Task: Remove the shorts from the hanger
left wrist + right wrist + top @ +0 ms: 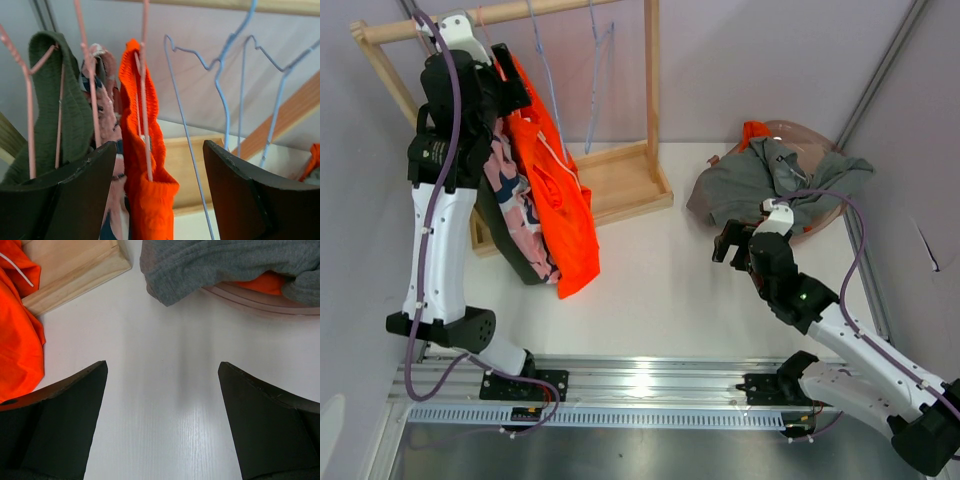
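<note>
Roughly two of five pairs are off. On the wooden rack [620,172] at left hang the dark olive shorts [55,100], the pink patterned shorts [515,195] and one bright orange pair [560,200]; these are not yet removed. The left arm reaches high to the rail. The left gripper [160,150] has its jaws apart either side of the orange pair's pink wire hanger [144,75], and contact cannot be judged. Two blue hangers [223,100] hang bare. At right, the grey shorts [760,180] and a second orange pair [752,130] lie in a pink basin [250,295]. The right arm sits low over the table [660,270], with the right gripper [162,367] spread and empty.
</note>
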Available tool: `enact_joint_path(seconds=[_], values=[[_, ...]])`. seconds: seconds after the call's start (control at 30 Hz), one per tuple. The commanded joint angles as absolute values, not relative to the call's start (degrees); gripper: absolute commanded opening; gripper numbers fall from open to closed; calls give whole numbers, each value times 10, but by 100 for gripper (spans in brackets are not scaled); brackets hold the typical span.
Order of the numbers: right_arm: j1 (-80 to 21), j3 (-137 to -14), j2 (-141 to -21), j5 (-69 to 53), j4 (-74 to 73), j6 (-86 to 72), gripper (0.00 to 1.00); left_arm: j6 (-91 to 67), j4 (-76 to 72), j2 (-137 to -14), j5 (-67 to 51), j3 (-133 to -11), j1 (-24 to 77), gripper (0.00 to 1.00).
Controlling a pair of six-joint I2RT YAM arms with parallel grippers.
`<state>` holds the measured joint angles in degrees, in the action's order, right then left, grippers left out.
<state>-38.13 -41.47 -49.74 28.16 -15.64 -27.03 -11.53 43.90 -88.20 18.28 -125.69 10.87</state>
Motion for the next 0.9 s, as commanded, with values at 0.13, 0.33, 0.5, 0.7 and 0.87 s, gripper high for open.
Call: enact_joint_path(seconds=[0.13,0.33,0.5,0.7,0.87], values=[[-391,-438,-467,320,-190,-281,99,-114,454,-966,172,-1351,75,72],[-391,-436,-454,333,-206,-277,99,-113,460,-1010,169,-1369,71,70],[-391,-432,-460,333,-198,-276,99,-115,462,-1029,171,-1368,70,55],[-391,-428,-471,328,-189,-274,99,-118,461,-1034,178,-1382,67,6],[-391,-427,-477,320,-181,-273,99,-121,459,-1029,171,-1396,64,0]])
